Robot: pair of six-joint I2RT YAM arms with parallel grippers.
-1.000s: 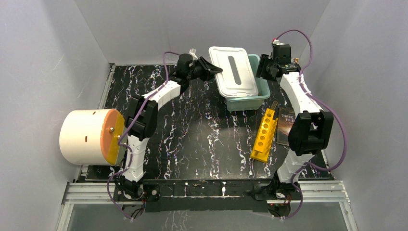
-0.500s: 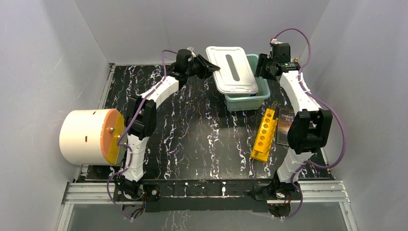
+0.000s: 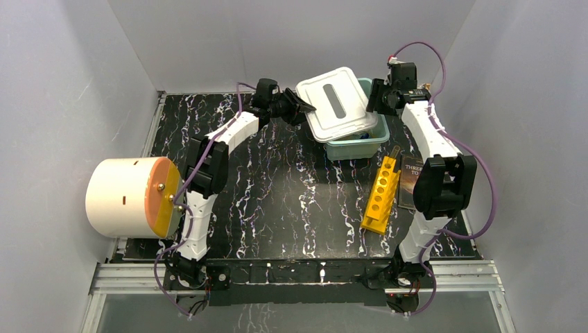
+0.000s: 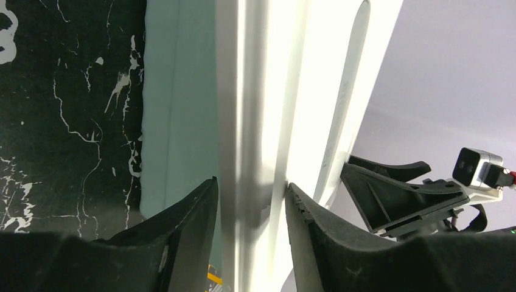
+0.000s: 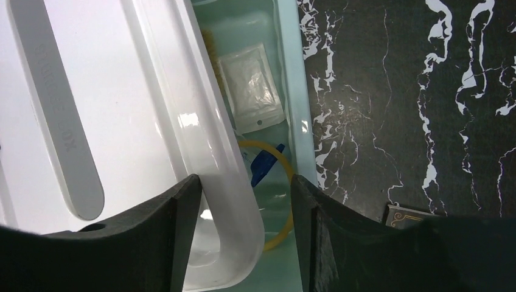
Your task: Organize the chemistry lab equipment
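Note:
A teal bin [image 3: 360,142] stands at the back of the table, with a white lid [image 3: 335,104] lying askew and tilted over it. My left gripper [image 3: 304,108] is partly open around the lid's left rim [image 4: 252,121]; its jaws [image 4: 249,194] straddle that edge. My right gripper [image 3: 380,97] is open over the bin's right side, its jaws [image 5: 243,182] spanning the lid's corner [image 5: 213,152] and the bin wall [image 5: 295,91]. Inside the bin I see a white packet [image 5: 249,85], a small blue piece [image 5: 264,164] and an amber tubing loop [image 5: 285,201]. Beaker, funnel and tongs are hidden.
A yellow rack with holes [image 3: 381,194] lies right of centre, next to a dark-covered book [image 3: 411,180], whose corner also shows in the right wrist view [image 5: 407,213]. A big cream cylinder [image 3: 128,198] lies at the left edge. White walls close in the table.
The lid has turned and tilted over the bin, with my left gripper around its rim, uncovering the bin's near right part. My right gripper has barely moved.

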